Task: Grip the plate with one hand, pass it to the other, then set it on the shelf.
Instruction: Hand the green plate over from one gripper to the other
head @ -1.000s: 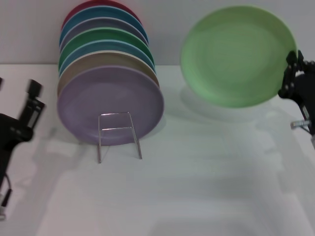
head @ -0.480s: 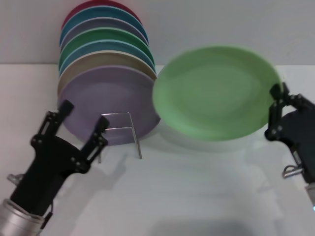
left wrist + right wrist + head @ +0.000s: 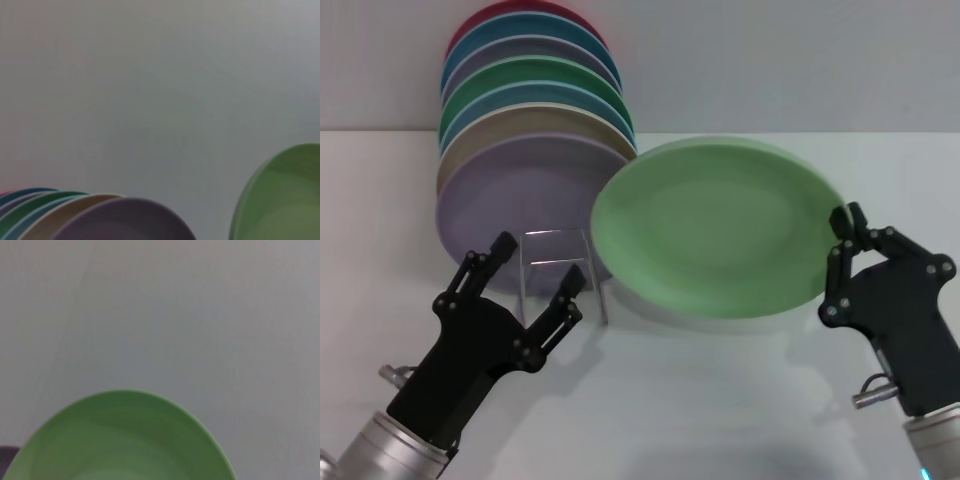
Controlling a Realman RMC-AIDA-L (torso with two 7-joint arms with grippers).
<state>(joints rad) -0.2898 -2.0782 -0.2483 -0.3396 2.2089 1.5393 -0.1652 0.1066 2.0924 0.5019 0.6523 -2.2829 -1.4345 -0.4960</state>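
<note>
The pale mint-green plate [image 3: 715, 228] hangs tilted above the table in the head view, its left edge overlapping the lavender plate. My right gripper [image 3: 844, 240] is shut on the plate's right rim. The plate also shows in the right wrist view [image 3: 120, 440] and in the left wrist view [image 3: 285, 200]. My left gripper [image 3: 535, 272] is open and empty at the lower left, fingers pointing up toward the chrome wire shelf [image 3: 560, 270], just left of the plate.
A stack of upright plates stands at the back left, with a lavender plate [image 3: 510, 205] in front and a darker green plate [image 3: 535, 75] behind it. The white table [image 3: 720, 400] spreads in front. A grey wall [image 3: 770, 60] is behind.
My right gripper has carried the plate to the left toward the middle. My left gripper has moved down and right, closer to the shelf and the plate.
</note>
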